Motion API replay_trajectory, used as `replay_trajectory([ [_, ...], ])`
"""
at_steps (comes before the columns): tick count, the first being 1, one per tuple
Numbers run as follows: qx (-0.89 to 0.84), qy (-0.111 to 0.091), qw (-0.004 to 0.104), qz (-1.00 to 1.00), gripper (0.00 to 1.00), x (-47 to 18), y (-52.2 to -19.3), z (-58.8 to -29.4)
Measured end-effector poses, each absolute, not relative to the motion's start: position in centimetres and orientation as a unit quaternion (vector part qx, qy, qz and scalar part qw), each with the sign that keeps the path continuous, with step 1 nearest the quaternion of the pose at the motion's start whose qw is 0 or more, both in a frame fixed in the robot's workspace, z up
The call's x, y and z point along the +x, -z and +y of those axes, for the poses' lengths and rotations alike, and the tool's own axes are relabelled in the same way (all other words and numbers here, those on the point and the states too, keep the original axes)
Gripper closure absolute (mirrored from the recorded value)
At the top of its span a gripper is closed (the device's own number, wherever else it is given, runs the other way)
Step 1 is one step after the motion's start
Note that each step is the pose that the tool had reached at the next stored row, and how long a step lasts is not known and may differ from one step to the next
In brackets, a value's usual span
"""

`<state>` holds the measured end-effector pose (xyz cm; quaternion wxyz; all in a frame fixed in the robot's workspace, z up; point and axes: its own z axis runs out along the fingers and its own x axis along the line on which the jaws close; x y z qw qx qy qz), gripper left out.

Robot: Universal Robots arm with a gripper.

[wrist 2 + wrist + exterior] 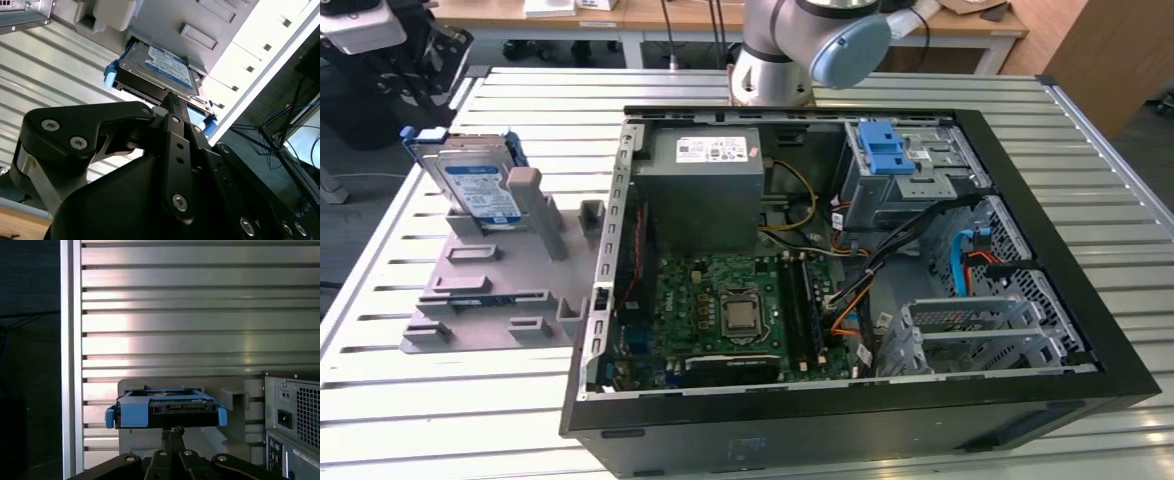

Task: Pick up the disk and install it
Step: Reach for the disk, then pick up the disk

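- You'll see the disk (474,190) has a silver face, a blue-and-white label and a blue frame round its edges.
- The holder (494,285) is plain matte grey.
- Your desk (440,400) is pale silver, striped by parallel slats.
- The computer case (854,435) is black; the board (734,300) is green, the power supply (707,180) grey with a white sticker, the latch (887,150) blue.
- Your hand (170,100) is black, dotted with silver screws.
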<state>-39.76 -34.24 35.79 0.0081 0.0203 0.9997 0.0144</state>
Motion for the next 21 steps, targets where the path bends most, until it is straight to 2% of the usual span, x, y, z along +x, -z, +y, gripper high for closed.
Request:
replay_trajectory([
  [21, 0.042, -0.014, 0.008, 0.999, 0.89, -41.9, -35.5, -34.1],
])
